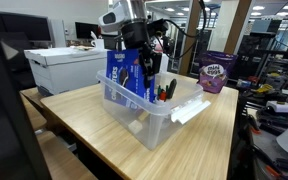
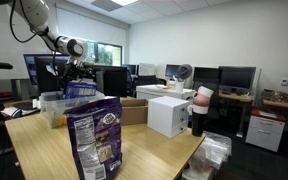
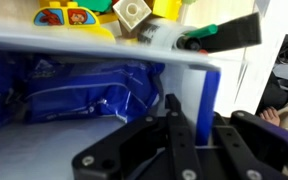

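At the gripper (image 1: 134, 45), clamps narrow on the top edge of the blue snack box (image 1: 127, 72), jaws almost together. Holds the box upright inside the clear plastic bin (image 1: 149, 128), lower part below the rim, upper part above it.

Edges and room:
- Note the bin on the wooden table (image 1: 79, 112), with bare tabletop on the side toward the white box (image 1: 64, 68).
- Note the markers (image 1: 167, 90) standing in the bin just beside the blue box, leaving little room inside.
- Note the purple snack bag (image 1: 216, 73) upright on the table, well apart from the bin.
- In the wrist view, locate the gripper (image 3: 174, 105) low in frame, with the blue box (image 3: 74, 90) just beside it and a yellow toy (image 3: 69, 15) and a green marker (image 3: 224, 32) beyond.

Pose: in an exterior view, trace the arm (image 2: 39, 25) arcing in from above, wrist turned down, gripper (image 2: 79, 72) pointing down over the bin (image 2: 52, 105).
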Controlling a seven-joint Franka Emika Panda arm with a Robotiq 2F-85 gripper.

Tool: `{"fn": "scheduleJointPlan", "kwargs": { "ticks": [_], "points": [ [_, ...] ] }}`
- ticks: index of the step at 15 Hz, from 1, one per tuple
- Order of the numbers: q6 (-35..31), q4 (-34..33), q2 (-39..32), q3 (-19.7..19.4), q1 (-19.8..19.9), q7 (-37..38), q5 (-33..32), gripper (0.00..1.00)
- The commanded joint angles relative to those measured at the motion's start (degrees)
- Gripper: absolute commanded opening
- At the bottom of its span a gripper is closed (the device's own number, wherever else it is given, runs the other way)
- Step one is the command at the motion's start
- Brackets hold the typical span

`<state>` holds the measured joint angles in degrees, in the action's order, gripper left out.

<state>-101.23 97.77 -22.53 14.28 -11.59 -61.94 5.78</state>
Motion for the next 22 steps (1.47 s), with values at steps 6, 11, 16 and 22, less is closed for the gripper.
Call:
{"fn": "scheduleJointPlan", "kwargs": {
  "ticks": [6,11,16,22],
  "points": [
    [-3.39,0.09,-2.79,0.55,-0.59,1.24,-2.05,0.05],
    [-10.63,0.37,-2.26,0.06,-1.5,5.99,-4.48,0.05],
    [-17.12,1.61,-2.18,-0.25,-2.5,12.96,-8.67,0.04],
    [-21.54,2.87,-2.01,-0.18,-2.65,22.03,-9.9,0.05]
  ]
}}
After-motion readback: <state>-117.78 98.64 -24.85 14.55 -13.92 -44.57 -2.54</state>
